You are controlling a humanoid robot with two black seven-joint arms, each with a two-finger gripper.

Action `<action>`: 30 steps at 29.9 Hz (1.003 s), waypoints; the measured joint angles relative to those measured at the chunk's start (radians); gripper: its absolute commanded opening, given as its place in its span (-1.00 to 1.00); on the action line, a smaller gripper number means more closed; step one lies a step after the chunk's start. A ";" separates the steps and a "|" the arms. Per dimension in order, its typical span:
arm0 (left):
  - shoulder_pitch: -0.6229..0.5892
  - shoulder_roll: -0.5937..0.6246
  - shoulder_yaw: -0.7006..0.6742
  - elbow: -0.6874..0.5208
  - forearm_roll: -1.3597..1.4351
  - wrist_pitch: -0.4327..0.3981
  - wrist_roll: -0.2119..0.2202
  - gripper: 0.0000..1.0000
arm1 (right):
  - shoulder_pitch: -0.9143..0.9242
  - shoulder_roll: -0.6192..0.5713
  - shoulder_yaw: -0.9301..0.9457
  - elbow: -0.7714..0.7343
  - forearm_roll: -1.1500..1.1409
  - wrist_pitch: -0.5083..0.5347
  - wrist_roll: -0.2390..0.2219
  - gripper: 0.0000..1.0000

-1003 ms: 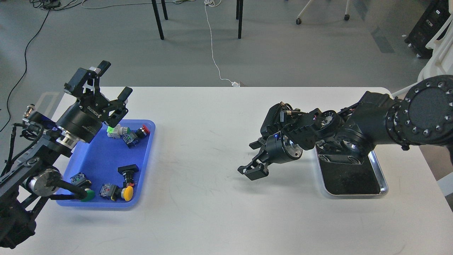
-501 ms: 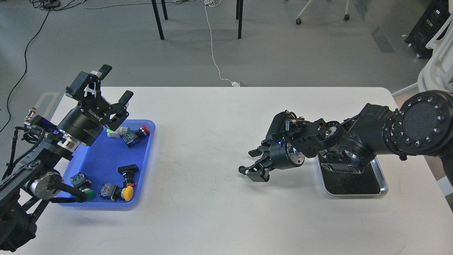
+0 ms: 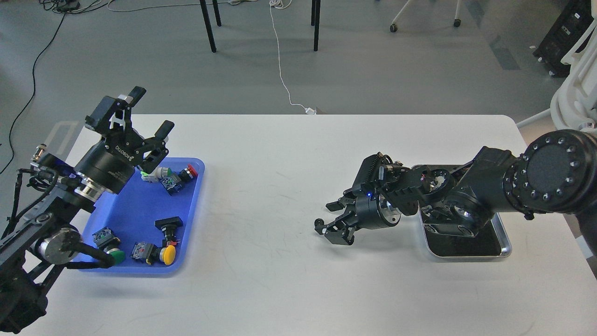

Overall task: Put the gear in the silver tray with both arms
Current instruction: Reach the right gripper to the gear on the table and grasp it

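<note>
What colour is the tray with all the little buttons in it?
Blue; the plastic tray shows plainly in the head view.

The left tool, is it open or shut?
Open: the left tool has its two fingers spread apart, with nothing between them.

The table (image 3: 280, 261) has a smooth matt white top with faint scuffs. The silver tray (image 3: 506, 242) is shiny polished metal, and its bottom looks dark and mirror-like. The blue tray (image 3: 140, 205) is smooth plastic with a soft sheen. The push buttons (image 3: 161, 254) in it have glossy plastic caps. Both arms (image 3: 489, 186) are mostly matt black, broken up by bright metal rings at the joints. Floor (image 3: 373, 70) behind is dull grey, slightly glossy.
</note>
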 measured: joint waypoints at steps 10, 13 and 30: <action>0.006 0.002 -0.010 0.000 0.002 0.000 0.000 0.96 | -0.029 0.000 0.004 -0.006 -0.002 -0.031 0.000 -0.03; 0.011 0.002 -0.014 0.000 0.002 0.000 0.000 0.96 | -0.036 0.000 0.003 -0.009 -0.003 -0.034 0.000 -0.15; 0.018 0.001 -0.026 -0.001 0.001 0.000 0.000 0.96 | -0.077 0.000 0.004 -0.054 -0.002 -0.055 0.000 -0.72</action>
